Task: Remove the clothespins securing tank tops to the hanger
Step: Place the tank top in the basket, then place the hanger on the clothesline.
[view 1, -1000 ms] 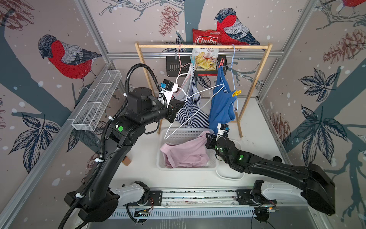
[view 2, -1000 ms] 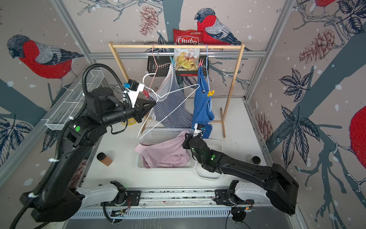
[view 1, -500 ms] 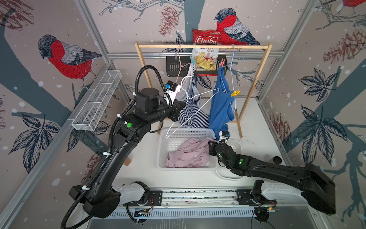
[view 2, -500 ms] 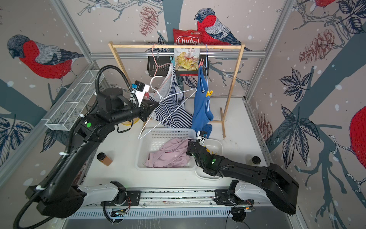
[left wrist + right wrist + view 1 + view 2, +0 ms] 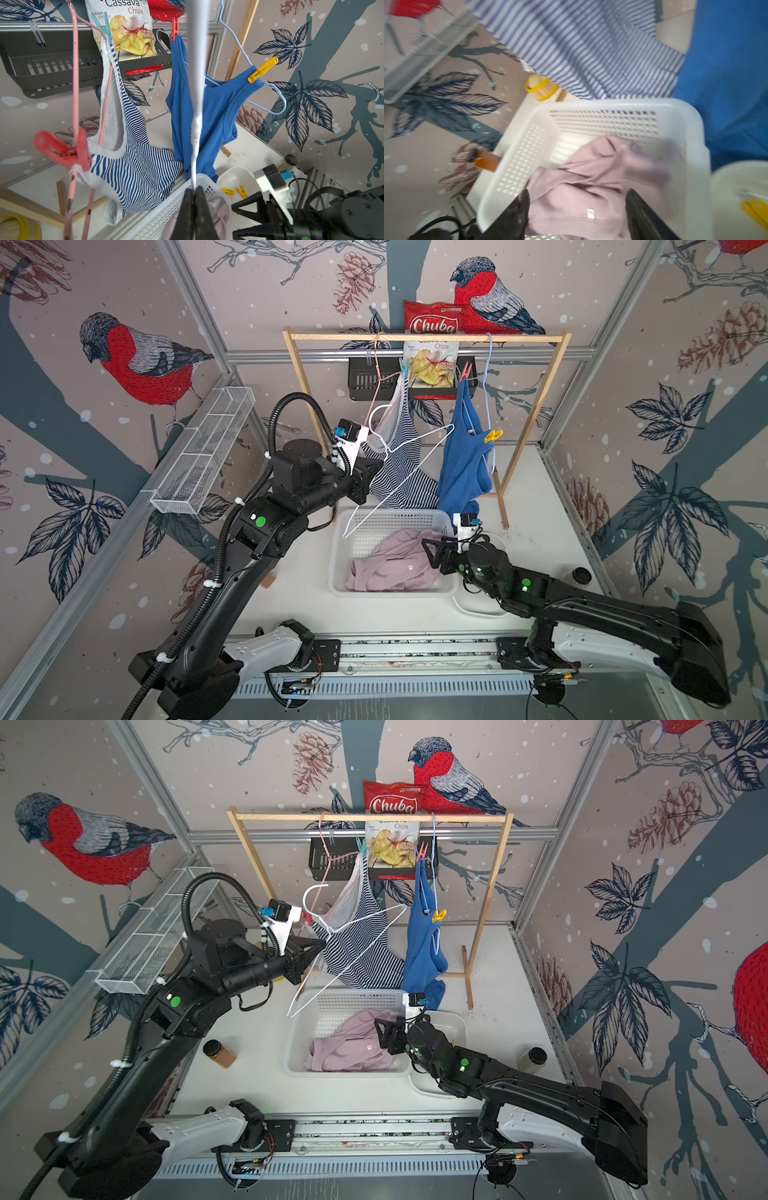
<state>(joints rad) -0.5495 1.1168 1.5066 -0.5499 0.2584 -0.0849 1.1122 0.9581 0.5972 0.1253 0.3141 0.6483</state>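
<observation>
My left gripper [image 5: 195, 190] is shut on the wire of a bare white hanger [image 5: 401, 470], held tilted in front of the rack. The striped tank top [image 5: 401, 456] hangs on a pink hanger, pinned by a teal clothespin [image 5: 103, 25] and a red clothespin [image 5: 62, 148]. The blue tank top [image 5: 463, 456] hangs on a pale blue hanger with a red clothespin [image 5: 175, 29] and a yellow clothespin [image 5: 262, 69]. The mauve-pink tank top [image 5: 395, 568] lies loose in the white basket [image 5: 386, 514]. My right gripper [image 5: 577, 193] stands open just over it, holding nothing.
Two yellow clothespins [image 5: 234, 191] lie in a white bowl [image 5: 453, 1021] right of the basket. The wooden rack [image 5: 424, 337] stands at the back with a chips bag and black shelf behind. A brown jar [image 5: 220, 1052] and a dark-lidded jar [image 5: 579, 574] sit on the table.
My right gripper has opened and let the pink top drop into the basket. My left arm has held the white hanger nearly still in front of the rack.
</observation>
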